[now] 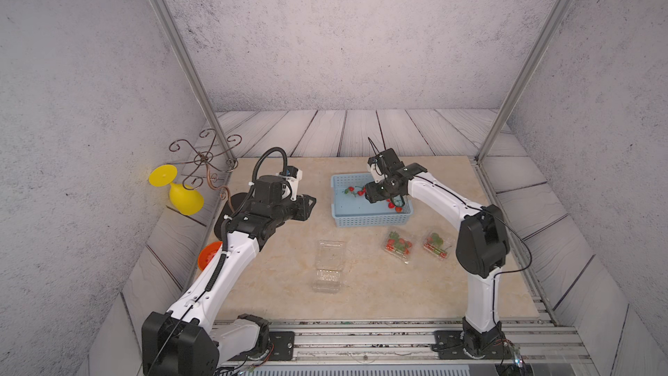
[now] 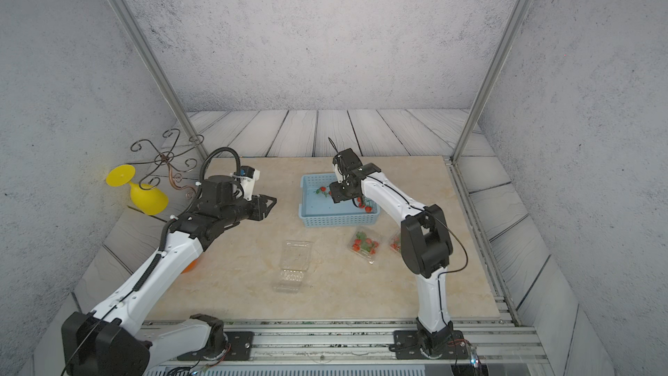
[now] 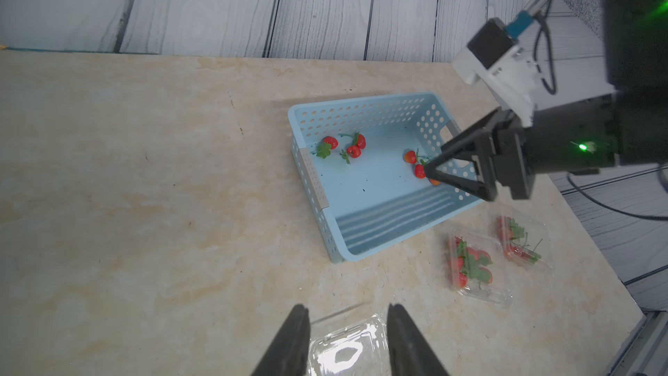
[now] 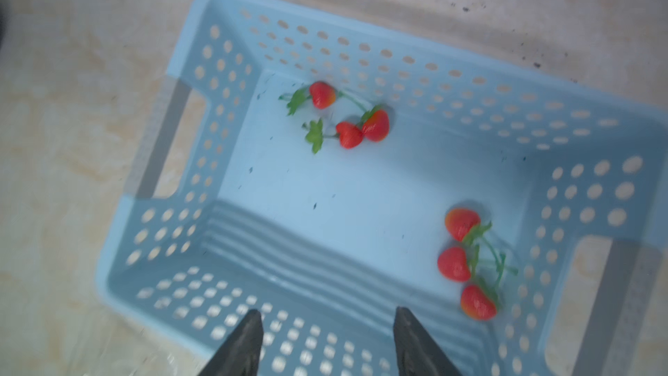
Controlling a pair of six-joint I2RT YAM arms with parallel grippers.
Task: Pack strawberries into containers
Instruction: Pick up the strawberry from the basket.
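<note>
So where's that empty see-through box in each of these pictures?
In both top views: the empty clear box lies open just in front of the blue basket, nearer the camera.
Left wrist: at the picture's bottom edge, framed by the left gripper.
Right wrist: partly in view, faint and blurred at the bottom left.
Shared landmark: the blue basket, in all four.

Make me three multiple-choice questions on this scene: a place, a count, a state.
1. The right tool hangs: A at the table's front edge; B over the floorboards; C over the light blue perforated plastic basket.
2. Red strawberries loose in the basket: A two; B six; C ten.
3. The clear plastic clamshell box nearest the left arm is: A open and empty; B shut and full; C upside down.
Answers: 1 C, its wrist view looks down into the basket; 2 B, two clusters of three; 3 A, lid folded back, nothing inside.
</note>
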